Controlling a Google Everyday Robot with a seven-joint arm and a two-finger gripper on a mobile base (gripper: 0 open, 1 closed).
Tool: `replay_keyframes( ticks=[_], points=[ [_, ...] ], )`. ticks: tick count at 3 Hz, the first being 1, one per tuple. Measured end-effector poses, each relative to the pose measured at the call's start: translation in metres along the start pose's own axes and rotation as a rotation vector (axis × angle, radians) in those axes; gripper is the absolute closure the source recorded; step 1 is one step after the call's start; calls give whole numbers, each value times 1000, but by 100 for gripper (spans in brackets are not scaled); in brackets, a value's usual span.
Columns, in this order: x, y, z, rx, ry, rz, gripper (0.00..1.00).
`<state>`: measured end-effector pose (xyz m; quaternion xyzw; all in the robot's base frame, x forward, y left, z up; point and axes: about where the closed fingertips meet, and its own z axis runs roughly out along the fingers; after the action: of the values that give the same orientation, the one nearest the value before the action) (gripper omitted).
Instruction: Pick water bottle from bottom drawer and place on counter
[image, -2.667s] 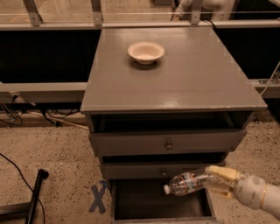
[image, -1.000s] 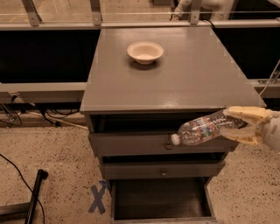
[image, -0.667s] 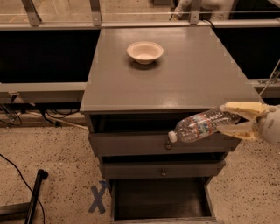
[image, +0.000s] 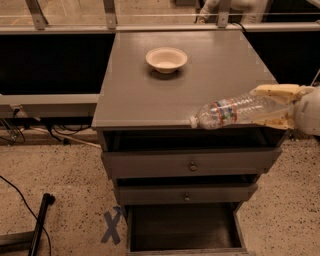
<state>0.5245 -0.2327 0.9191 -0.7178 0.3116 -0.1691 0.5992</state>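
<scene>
The gripper (image: 272, 106) comes in from the right edge and is shut on the water bottle (image: 232, 111), a clear crinkled bottle with a white cap and a red-white-blue label. The bottle lies nearly horizontal, cap pointing left, over the front right corner of the grey counter (image: 150, 95). It does not touch the top. The bottom drawer (image: 182, 227) is pulled open below, with a dark interior and nothing visible inside.
A white bowl (image: 166, 59) sits on the counter towards the back. Two shallower drawers with round knobs (image: 193, 165) are slightly open above the bottom one. A blue X mark (image: 112, 226) is on the speckled floor; a dark pole (image: 40, 222) lies at the lower left.
The gripper has lifted the bottle from the bottom drawer up past the drawer fronts to above counter height, over the front right corner.
</scene>
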Motion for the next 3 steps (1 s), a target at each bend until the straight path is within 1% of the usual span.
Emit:
replay_keyframes(
  ticks=[1,2,3],
  points=[
    [34,-6,19,-22,119,78,100],
    [64,-6,39,-59,166,154,100],
    [78,-4,60,-101,163,202,85]
  ],
)
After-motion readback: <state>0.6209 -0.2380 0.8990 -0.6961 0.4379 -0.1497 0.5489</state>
